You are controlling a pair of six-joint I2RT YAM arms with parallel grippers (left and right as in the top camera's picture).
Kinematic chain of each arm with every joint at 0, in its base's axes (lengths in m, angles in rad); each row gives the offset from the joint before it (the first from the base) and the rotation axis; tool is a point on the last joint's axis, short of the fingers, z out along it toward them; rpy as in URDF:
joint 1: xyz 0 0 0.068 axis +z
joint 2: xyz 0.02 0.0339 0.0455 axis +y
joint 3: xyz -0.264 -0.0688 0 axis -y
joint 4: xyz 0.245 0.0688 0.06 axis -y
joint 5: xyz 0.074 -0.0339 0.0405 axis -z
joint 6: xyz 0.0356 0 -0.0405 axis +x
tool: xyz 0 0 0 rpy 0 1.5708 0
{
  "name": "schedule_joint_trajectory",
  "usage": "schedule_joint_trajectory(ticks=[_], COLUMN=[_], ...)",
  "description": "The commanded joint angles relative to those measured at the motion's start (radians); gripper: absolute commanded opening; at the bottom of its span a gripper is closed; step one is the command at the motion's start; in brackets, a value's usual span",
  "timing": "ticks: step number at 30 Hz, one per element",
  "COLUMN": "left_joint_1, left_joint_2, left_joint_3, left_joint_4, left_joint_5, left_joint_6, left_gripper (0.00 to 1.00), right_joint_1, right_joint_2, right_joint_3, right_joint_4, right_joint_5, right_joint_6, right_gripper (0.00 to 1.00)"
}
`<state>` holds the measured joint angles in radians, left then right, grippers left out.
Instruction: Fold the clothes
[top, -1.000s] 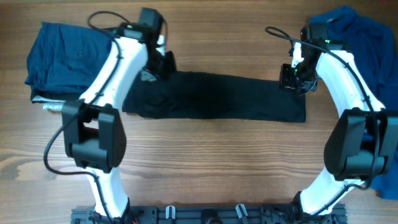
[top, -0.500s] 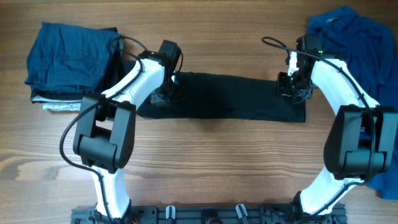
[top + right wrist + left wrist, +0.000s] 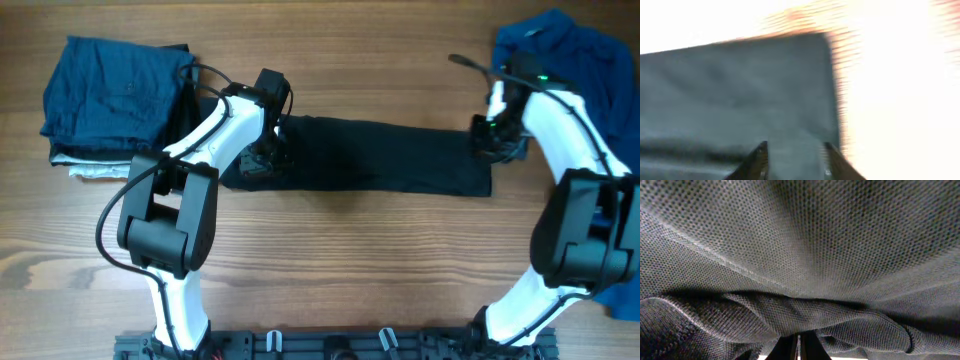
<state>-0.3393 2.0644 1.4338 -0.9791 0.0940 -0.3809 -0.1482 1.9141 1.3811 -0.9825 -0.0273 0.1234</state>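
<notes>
Found black shirt (image 3: 380,160) laid out as a long strip across the table (image 3: 330,250), w/ left gripper (image 3: 262,160) pinched tight on its bunched left end. Spotted right gripper (image 3: 492,140) w/ fingers (image 3: 759,157) spread just above the right end, nothing between them. Also noticed navy stack (image 3: 110,95) far left, blue heap (image 3: 570,45) far right.

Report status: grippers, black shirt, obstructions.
Left gripper shut on black shirt, left end. Right gripper open over right end. Folded pile, blue garment off to sides.

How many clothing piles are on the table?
3: folded navy stack far left, black shirt in a strip mid-table, bright blue heap far right. The stack may hide more layers.
</notes>
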Motion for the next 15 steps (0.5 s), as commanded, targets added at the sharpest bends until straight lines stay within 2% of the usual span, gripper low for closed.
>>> schedule_joint_trajectory(ticks=[1,4,15], left_joint_1=[0.005,0.005,0.005], left_joint_2=[-0.001,-0.001,-0.002], left_joint_3=[-0.02,-0.02,-0.02], left_joint_4=[0.013,0.023,0.035], left_joint_5=[-0.024,-0.024,-0.024], left_joint_6=[-0.017,-0.017,-0.017], left_gripper=[0.04,0.04,0.04], right_joint_1=[-0.017,-0.018,-0.017], right_joint_2=[0.01,0.01,0.01], right_joint_3=[-0.016,-0.066,-0.259], right_joint_4=[0.051,0.126,0.259], right_joint_5=[0.009,0.002,0.002], right_joint_6=[0.007,0.007,0.008], right_gripper=[0.43,0.53,0.52])
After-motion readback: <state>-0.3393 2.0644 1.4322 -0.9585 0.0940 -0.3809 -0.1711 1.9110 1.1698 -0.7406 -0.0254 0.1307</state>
